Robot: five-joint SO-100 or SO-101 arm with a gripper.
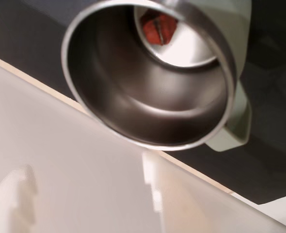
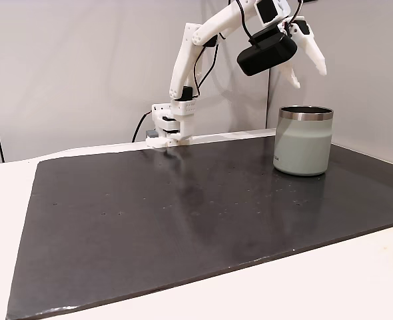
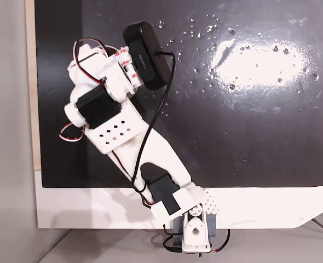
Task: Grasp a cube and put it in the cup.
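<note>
From the wrist view I look straight down into the cup (image 1: 148,111), with its steel rim and dark steel inside. The red-orange cube (image 1: 158,28) lies on the cup's bright bottom. My gripper (image 1: 85,170) is open, its two white fingers blurred at the lower edge, with nothing between them. In a fixed view from the side, the pale grey-green cup (image 2: 304,143) stands upright on the mat at the right. The gripper (image 2: 308,77) hangs open a little above its rim. In the fixed view from above, the arm (image 3: 112,115) hides the cup.
A black mat (image 2: 183,207) covers most of the white table (image 2: 356,280). The arm's base (image 2: 170,127) is clamped at the mat's far edge, near a grey wall. The black wrist camera (image 3: 146,55) sticks out over the mat.
</note>
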